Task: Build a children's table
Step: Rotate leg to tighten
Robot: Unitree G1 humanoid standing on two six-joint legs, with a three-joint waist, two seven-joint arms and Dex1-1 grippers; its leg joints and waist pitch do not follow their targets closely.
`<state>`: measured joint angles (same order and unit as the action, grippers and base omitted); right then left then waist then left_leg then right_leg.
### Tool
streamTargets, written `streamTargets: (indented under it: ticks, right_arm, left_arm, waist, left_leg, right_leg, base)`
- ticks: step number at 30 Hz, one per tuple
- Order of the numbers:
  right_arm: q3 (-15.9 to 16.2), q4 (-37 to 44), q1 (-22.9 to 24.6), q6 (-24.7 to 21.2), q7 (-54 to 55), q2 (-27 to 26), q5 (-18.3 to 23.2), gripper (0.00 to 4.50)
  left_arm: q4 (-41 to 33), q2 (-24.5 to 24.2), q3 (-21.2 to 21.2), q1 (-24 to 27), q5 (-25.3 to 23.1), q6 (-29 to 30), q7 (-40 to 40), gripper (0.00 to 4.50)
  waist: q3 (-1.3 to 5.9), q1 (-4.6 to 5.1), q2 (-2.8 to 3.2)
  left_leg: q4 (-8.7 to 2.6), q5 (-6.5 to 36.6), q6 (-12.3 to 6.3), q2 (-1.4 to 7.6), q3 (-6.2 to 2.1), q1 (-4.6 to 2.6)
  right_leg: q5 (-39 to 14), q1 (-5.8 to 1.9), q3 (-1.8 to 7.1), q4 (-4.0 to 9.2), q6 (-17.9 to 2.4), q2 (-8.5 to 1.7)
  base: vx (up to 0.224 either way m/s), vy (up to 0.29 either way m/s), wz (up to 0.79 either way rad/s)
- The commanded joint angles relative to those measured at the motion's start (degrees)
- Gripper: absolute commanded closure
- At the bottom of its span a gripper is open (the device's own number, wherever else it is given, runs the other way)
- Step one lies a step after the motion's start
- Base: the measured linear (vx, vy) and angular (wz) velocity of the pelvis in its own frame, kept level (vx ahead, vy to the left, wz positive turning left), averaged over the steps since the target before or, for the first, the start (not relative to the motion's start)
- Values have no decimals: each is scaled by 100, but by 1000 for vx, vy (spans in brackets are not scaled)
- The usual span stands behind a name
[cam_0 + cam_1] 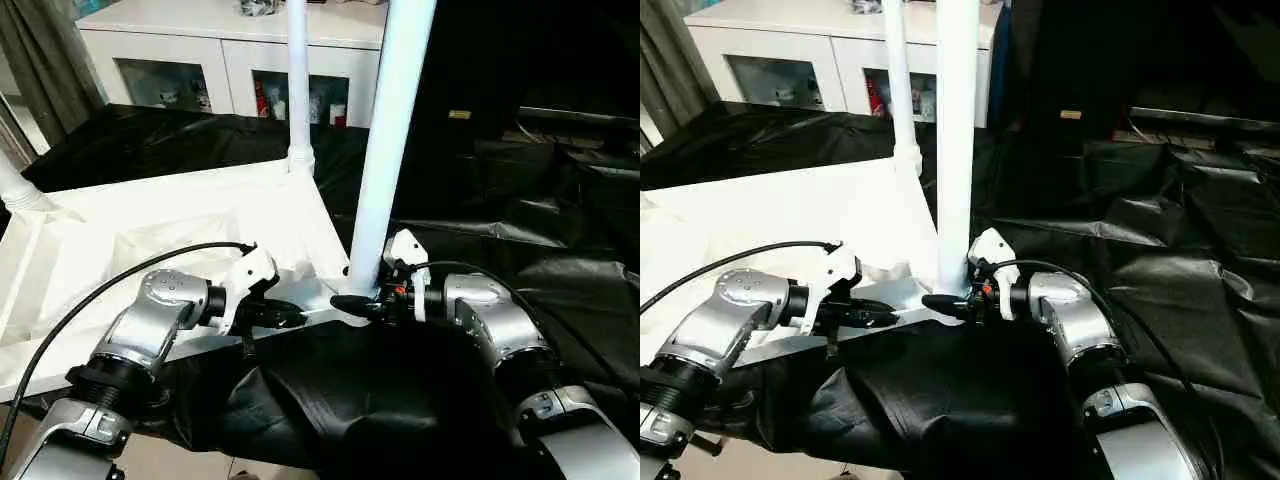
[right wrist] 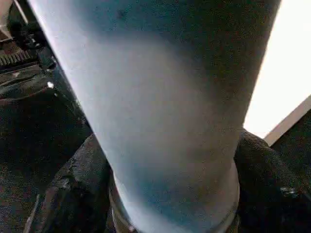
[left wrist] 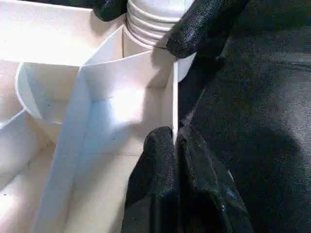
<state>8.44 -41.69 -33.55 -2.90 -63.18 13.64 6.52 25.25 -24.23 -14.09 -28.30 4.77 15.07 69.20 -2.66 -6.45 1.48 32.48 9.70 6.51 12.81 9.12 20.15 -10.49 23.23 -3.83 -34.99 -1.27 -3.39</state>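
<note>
The children's table point(image 1: 200, 215) is lying upside down on the black-draped tabletop point(image 1: 560, 230), near its front edge and toward its left side, with the ribbed underside facing up. Three white legs are standing up out of its corners as far as I can see: the near leg point(image 1: 395, 130) at the front corner closest to the robot, a far leg point(image 1: 298, 80) behind it, and the stub of a third leg point(image 1: 15, 185) showing toward the tabletop's left edge. The fourth corner is lying outside what I can make out, so I cannot say whether its leg is in.

The right claw point(image 1: 365, 303) is wrapping its black fingers point(image 3: 204, 24) around the base of the near leg, right at the threaded collar where it is meeting the socket. The left claw point(image 3: 176, 145) is pinching the thin rim wall of the upturned top just beside that corner, steadying it.

My guess is that this leg is being screwed home or checked for tightness. If so, most of the build is done; what is remaining is seating this leg, possibly fitting a fourth, then turning the table upright. A white cabinet point(image 1: 230, 60) is standing behind the tabletop's far edge.
</note>
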Motion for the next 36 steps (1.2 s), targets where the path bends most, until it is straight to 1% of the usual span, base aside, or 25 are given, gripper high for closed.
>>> streamTargets:
  ticks: [1, 3, 4, 5, 6, 8, 9, 10, 11, 13, 15, 16, 17, 18, 20, 23, 24, 25, 27, 28, 31, 32, 34, 35, 36]
  right_arm:
    - [40, 39, 81, -89, 131, -84, -32, 167]
    - [-47, -151, 53, -59, 707, -237, -132, 169]
    - [-72, -217, 38, -49, 883, -281, -164, 170]
    - [-175, -452, -29, -46, 1503, -440, -248, 171]
    - [-259, -604, -81, -74, 1913, -567, -270, 171]
    - [-389, -785, -158, -124, 2452, -756, -259, 172]
    - [-525, -972, -256, -214, 2950, -962, -205, 172]
    - [-570, -1059, -309, -240, 3202, -1078, -192, 172]
    - [-613, -1173, -382, -263, 3480, -1228, -175, 172]
    - [-663, -1333, -504, -234, 3843, -1469, -158, 172]
    - [-685, -1438, -607, -161, 3926, -1648, -140, 172]
    - [-707, -1460, -627, -151, 3900, -1671, -124, 172]
    - [-741, -1496, -658, -136, 3859, -1707, -98, 137]
    - [-815, -1559, -720, -115, 3709, -1766, -45, 117]
    - [-782, -1540, -726, -81, 3598, -1739, -79, 103]
    - [-625, -1405, -672, 1, 3109, -1583, -138, 93]
    - [-465, -1199, -550, 33, 2549, -1394, -145, 93]
    - [-426, -1147, -517, 47, 2396, -1342, -146, 93]
    - [-322, -959, -407, 53, 1939, -1163, -116, 93]
    - [-273, -854, -347, 50, 1712, -1066, -107, 93]
    - [-141, -507, -169, 76, 1004, -665, -66, 93]
    - [-123, -424, -134, 69, 819, -543, -45, 93]
    - [-113, -362, -113, 37, 694, -470, -20, 93]
    - [-103, -306, -94, 12, 539, -387, -16, 93]
    - [-93, -226, -65, -29, 342, -297, -24, 93]
  left_arm:
    - [-100, 182, 41, -141, 126, -58, -150, 450]
    - [89, 363, 89, -244, 8, -91, -567, 450]
    - [150, 411, 98, -277, -35, -106, -692, 450]
    - [358, 558, 93, -388, -191, -118, -1076, 450]
    - [518, 687, 105, -479, -289, -122, -1389, 450]
    - [701, 891, 143, -602, -330, -89, -1710, 450]
    - [876, 1096, 152, -735, -385, -65, -2011, 450]
    - [975, 1209, 152, -814, -422, -41, -2189, 450]
    - [1101, 1349, 165, -914, -443, 4, -2386, 450]
    - [1336, 1570, 229, -1095, -464, 47, -2752, 450]
    - [1530, 1710, 293, -1250, -509, 21, -3026, 450]
    - [1553, 1719, 295, -1268, -513, 8, -3031, 450]
    - [1589, 1733, 298, -1298, -521, -13, -3038, 450]
    - [1643, 1745, 304, -1347, -523, -78, -3010, 450]
    - [1606, 1708, 292, -1336, -505, -114, -2898, 450]
    - [1449, 1549, 216, -1226, -460, -249, -2506, 450]
    - [1290, 1404, 151, -1084, -411, -313, -2160, 450]
    - [1259, 1366, 132, -1049, -404, -337, -2071, 450]
    - [1094, 1220, 69, -911, -356, -357, -1742, 450]
    - [1004, 1130, 31, -832, -358, -363, -1580, 450]
    - [682, 755, -84, -531, -297, -443, -941, 450]
    - [564, 637, -94, -436, -234, -456, -729, 450]
    - [478, 549, -100, -380, -191, -411, -595, 450]
    - [382, 430, -126, -317, -158, -389, -425, 450]
    - [274, 310, -137, -247, -127, -360, -253, 450]
  waist:
    - [361, 11, 4]
    - [342, 33, -9]
    - [349, 28, -7]
    - [351, 30, -11]
    - [332, 45, -13]
    - [334, 52, -22]
    - [336, 59, -22]
    - [331, 62, -14]
    - [336, 71, -33]
    - [344, 58, -21]
    - [354, 26, -68]
    - [361, 17, -63]
    - [357, 6, -74]
    - [357, 2, -76]
    - [349, -2, -72]
    - [340, 2, -71]
    - [341, -3, -59]
    - [340, 0, -71]
    - [355, 6, -58]
    - [359, 0, -22]
    - [381, 3, -31]
    - [371, 16, -25]
    - [363, 35, -10]
    - [366, 22, -13]
    - [363, 26, -15]
  left_leg:
    - [-311, 1187, -224, 5, 70, 7]
    - [-323, 1247, -178, 0, 72, -5]
    - [-321, 1254, -155, -5, 66, -10]
    - [-323, 1250, -143, -6, 64, -1]
    - [-333, 1300, -57, -19, 61, -18]
    - [-336, 1371, -22, -22, 54, -24]
    - [-340, 1349, -21, -22, 53, -22]
    - [-340, 1381, -7, -24, 55, -35]
    - [-337, 1334, -6, -29, 60, -21]
    - [-331, 1333, -14, -29, 62, -35]
    - [-326, 1212, -76, -34, 65, -7]
    - [-323, 1188, -94, -31, 65, -6]
    - [-318, 1167, -138, -32, 72, -3]
    - [-324, 1132, -160, -25, 65, 16]
    - [-329, 1170, -177, -26, 64, 13]
    - [-336, 1257, -194, -30, 60, 28]
    - [-340, 1274, -223, -21, 54, 29]
    - [-337, 1270, -246, -19, 56, 44]
    - [-328, 1120, -276, -8, 61, 45]
    - [-328, 1118, -274, -3, 53, 42]
    - [-308, 1014, -327, 15, 58, 52]
    - [-308, 1005, -351, 18, 68, 47]
    - [-309, 1045, -346, 17, 78, 36]
    - [-310, 1091, -323, 22, 73, 23]
    - [-317, 1104, -327, 29, 75, 34]
  right_leg:
    - [-1132, -335, 230, 413, -1168, -359]
    - [-1323, -310, 235, 444, -1101, -354]
    - [-1369, -317, 234, 444, -1086, -362]
    - [-1395, -330, 238, 443, -1067, -372]
    - [-1691, -305, 234, 480, -973, -376]
    - [-1901, -308, 235, 497, -885, -386]
    - [-1903, -305, 238, 501, -877, -384]
    - [-1927, -287, 241, 509, -861, -380]
    - [-1871, -291, 247, 506, -860, -380]
    - [-1825, -283, 247, 504, -862, -382]
    - [-1644, -304, 250, 482, -880, -386]
    - [-1601, -310, 250, 479, -882, -393]
    - [-1517, -304, 250, 475, -898, -390]
    - [-1434, -320, 248, 458, -922, -399]
    - [-1503, -316, 239, 470, -909, -401]
    - [-1698, -322, 235, 493, -853, -410]
    - [-1727, -329, 233, 499, -826, -410]
    - [-1681, -340, 233, 491, -828, -406]
    - [-1368, -338, 241, 455, -908, -398]
    - [-1320, -344, 237, 443, -946, -404]
    - [-960, -370, 227, 398, -1080, -388]
    - [-879, -354, 227, 397, -1117, -378]
    - [-914, -334, 227, 402, -1182, -376]
    - [-999, -344, 225, 404, -1201, -386]
    - [-1006, -343, 229, 399, -1198, -376]
  base:
    - [0, 0, 0]
    - [0, 0, 0]
    - [0, 0, 0]
    - [0, 0, 0]
    - [0, 0, 0]
    - [0, 0, 0]
    - [0, 0, 0]
    - [0, 0, 0]
    - [0, 0, 0]
    - [0, 0, 0]
    - [0, 0, 0]
    - [0, 0, 0]
    - [0, 0, 0]
    - [0, 0, 0]
    - [0, 0, 0]
    - [0, 0, 0]
    - [0, 0, 0]
    - [0, 0, 0]
    - [0, 0, 0]
    - [0, 0, 0]
    - [0, 0, 0]
    - [0, 0, 0]
    - [0, 0, 0]
    - [0, 0, 0]
    - [0, 0, 0]
